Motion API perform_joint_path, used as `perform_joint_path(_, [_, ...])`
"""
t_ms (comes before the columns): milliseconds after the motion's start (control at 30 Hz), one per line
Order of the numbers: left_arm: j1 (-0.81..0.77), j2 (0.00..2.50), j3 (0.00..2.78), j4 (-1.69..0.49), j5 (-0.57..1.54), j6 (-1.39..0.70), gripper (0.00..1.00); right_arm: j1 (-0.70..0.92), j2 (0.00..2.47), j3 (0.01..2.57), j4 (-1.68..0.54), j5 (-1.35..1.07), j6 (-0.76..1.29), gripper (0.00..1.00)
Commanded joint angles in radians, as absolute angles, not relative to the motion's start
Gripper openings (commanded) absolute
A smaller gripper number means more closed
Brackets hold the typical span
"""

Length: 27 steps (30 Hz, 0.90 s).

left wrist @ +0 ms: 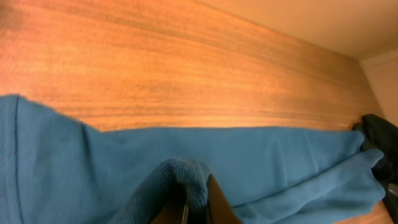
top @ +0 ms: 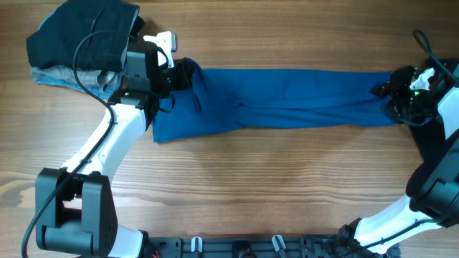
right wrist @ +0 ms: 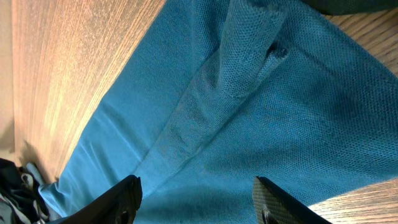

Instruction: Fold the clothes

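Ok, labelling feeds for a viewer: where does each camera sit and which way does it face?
Overhead: above the table, looking down; blue polo shirt stretched between left gripper and right gripper, left arm and right arm visible.
Left wrist: at the shirt's end, facing along it toward the right gripper; its shut fingers pinch a fold.
Right wrist: over the other end, facing back along it; its open fingers show.
Shared: all show the shirt; overhead and left wrist, the right gripper.

Bright, even light, soft shadows. In the left wrist view the polo shirt at the left claw is blurred, with warm glare on the surface beyond it.
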<state>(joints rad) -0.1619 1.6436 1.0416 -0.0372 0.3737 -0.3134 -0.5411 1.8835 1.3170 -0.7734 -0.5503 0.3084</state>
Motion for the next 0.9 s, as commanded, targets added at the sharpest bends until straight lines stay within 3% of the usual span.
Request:
perform_joint_path(0, [-0.169, 1.638, 1.059, -0.006, 0.397, -0.323, 0.04, -0.542, 1.861, 1.321, -0.772, -0.570, 0.291, 0.62])
perform_joint_path(867, [-0.212, 1.800, 1.061, 0.186, 0.400, -0.419, 0.04, -0.542, 1.861, 1.321, -0.775, -0.570, 0.291, 0.62])
